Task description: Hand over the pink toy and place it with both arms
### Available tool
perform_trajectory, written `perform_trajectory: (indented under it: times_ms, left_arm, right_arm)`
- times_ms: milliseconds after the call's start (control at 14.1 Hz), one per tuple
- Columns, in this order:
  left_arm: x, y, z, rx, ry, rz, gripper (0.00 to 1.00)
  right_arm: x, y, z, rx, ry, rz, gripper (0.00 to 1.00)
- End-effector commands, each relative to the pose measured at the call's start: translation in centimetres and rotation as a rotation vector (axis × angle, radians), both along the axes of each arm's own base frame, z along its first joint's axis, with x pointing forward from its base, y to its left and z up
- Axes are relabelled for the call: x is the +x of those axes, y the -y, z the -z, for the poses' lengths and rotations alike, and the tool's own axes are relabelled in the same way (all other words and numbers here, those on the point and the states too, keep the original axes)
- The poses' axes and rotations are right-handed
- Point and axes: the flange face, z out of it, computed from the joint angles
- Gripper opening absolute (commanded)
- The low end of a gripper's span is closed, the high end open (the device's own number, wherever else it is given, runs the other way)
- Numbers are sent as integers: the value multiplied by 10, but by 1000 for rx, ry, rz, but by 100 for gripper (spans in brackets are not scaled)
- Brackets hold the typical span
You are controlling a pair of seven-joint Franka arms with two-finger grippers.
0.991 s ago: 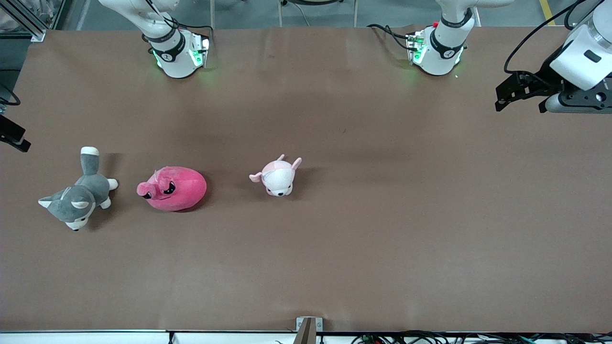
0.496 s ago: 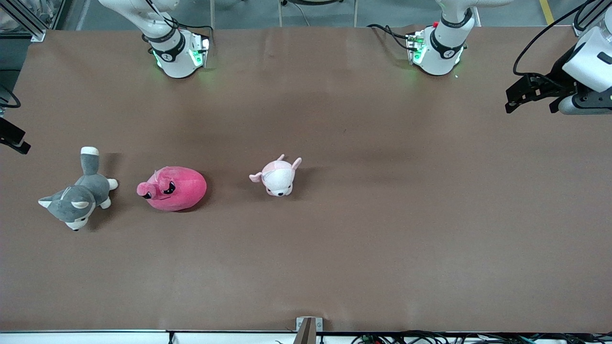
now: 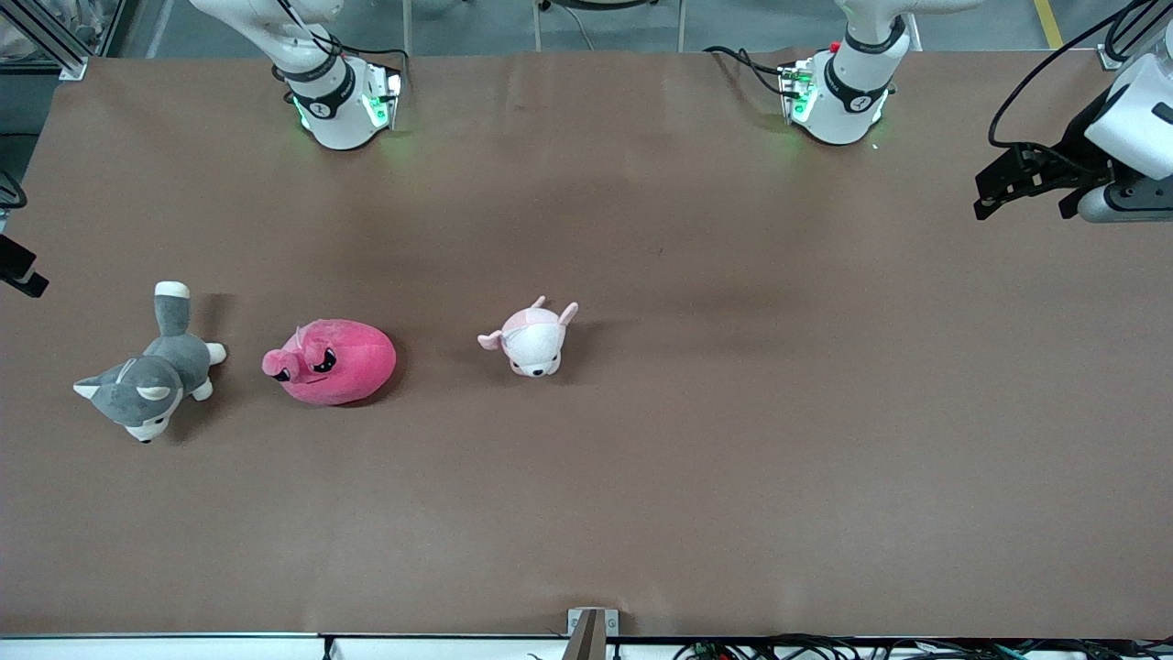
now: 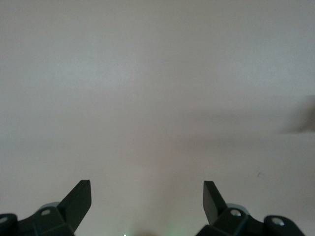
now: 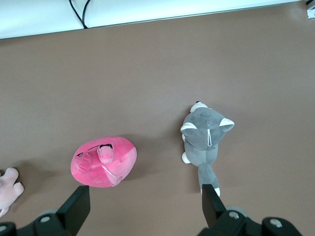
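- Since the earlier frames the left gripper [image 3: 1026, 188] has drifted toward the left arm's end of the worktop [image 3: 733, 440]; the right gripper [image 3: 23, 275], only a dark sliver at the rim of the front view, has slid further out of sight. The three toys have not shifted.
- The left gripper hangs over bare worktop at the left arm's end, its fingers [image 4: 78, 199] wide apart with nothing between them.
- The right gripper sits above the right arm's end — its wrist view looks straight down on the toys, and its fingers [image 5: 78, 206] are likewise spread, holding nothing.
- The pink toy [image 3: 332, 361] lies on its side on the worktop, between the grey toy [image 3: 151, 371] and the small pale toy [image 3: 530, 337], near the first and further from the second, all roughly in a row toward the right arm's end.
- Both arms are pulling outward, away from the toys, which would fit arms retreating after a placement or arms settling into a ready pose — the pictures do not say which.
- The pink toy lies within the right arm's reach and well apart from the left gripper.
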Motion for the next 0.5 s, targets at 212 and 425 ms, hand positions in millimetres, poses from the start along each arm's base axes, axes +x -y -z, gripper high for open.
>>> perform_trajectory:
  times_ms: [212, 425]
  left_arm:
    - [9, 6, -2, 20, 7, 22, 100]
    - [8, 12, -1, 20, 5, 22, 100]
  right_arm:
    - [-18, -6, 4, 10, -21, 1, 100]
    - [-31, -9, 11, 13, -41, -4, 100]
